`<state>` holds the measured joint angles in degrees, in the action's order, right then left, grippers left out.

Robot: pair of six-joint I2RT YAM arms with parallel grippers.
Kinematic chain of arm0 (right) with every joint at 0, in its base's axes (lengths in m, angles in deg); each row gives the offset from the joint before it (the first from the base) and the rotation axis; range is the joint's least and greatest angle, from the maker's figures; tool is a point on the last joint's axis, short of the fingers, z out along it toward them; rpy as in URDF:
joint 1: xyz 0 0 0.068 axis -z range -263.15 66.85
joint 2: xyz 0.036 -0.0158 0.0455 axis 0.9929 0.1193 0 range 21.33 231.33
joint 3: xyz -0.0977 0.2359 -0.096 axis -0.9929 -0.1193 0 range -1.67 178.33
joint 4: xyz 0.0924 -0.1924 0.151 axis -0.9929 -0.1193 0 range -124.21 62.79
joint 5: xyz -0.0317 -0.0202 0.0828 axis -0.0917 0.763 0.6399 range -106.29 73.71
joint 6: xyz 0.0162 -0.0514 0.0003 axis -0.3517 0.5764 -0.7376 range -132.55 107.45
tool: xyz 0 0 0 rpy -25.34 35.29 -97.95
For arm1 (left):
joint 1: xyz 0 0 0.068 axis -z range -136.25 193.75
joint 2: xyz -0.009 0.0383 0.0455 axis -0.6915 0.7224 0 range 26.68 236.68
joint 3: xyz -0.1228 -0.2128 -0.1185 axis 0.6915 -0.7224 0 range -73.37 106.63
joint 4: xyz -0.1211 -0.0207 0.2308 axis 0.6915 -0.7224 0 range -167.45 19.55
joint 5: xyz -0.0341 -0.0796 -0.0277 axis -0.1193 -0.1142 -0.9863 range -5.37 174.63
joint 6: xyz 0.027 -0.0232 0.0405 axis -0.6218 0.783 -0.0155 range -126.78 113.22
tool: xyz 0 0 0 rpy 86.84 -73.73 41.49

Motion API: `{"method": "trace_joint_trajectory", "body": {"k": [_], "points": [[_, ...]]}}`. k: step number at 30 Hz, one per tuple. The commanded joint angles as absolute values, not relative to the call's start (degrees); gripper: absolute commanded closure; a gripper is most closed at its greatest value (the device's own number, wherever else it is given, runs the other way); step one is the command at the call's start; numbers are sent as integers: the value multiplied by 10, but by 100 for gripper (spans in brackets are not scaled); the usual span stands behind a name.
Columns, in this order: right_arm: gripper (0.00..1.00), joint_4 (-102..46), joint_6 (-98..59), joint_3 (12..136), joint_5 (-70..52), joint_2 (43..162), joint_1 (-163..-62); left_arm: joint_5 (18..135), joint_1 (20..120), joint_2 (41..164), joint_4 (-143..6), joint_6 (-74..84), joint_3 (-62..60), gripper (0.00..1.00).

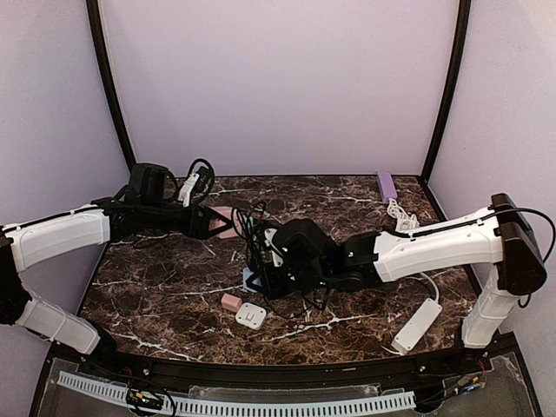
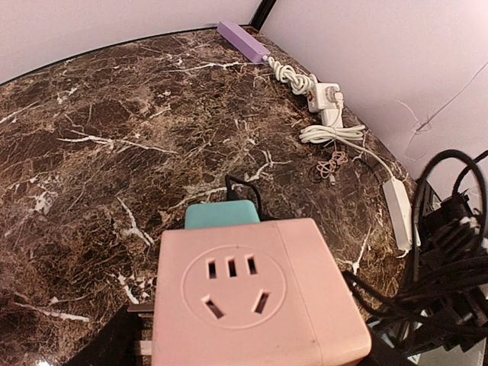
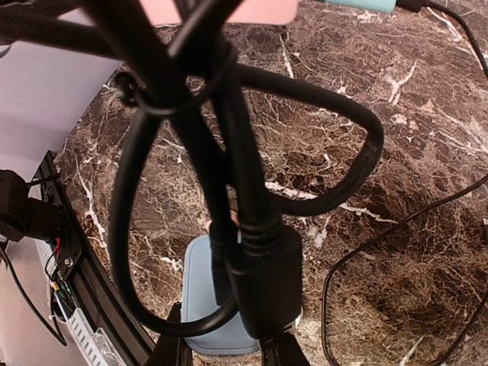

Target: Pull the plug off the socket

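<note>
Left gripper [image 1: 207,224] is pinched on the socket [image 2: 252,297] and holds it over the desk's left-centre. A teal block [image 2: 221,215] sits against its far face.

Right gripper [image 3: 229,352] is clamped around a pale blue block, mid-desk near the socket. A looped black cord hangs in front of its camera.

Dark marble desk [image 2: 114,114]. White power strip [image 1: 417,323] lies by the front right corner. Lilac walls [image 1: 278,78].

Both arms look alike to me: the left arm [image 1: 61,239] and right arm [image 1: 434,246] have long white shells between black joints. The left gripper [image 1: 213,224] and right gripper [image 1: 265,271] are black, and a thin black cable [image 1: 443,224] runs along the right arm.
</note>
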<state>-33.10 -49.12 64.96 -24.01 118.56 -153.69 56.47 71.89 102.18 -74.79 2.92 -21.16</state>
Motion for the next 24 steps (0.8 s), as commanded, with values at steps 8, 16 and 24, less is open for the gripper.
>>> {"method": "trace_joint_trajectory", "body": {"k": [8, 16, 24], "points": [[100, -329, -535, 697, -140, 1265, -1483, 556, 719, 962, -706, 27, -232, 99], [100, -323, -554, 712, -108, 1312, -1480, 573, 719, 955, -691, 30, -237, 99], [100, -333, -565, 728, -85, 1344, -1480, 594, 719, 946, -685, 30, -244, 99]]}}
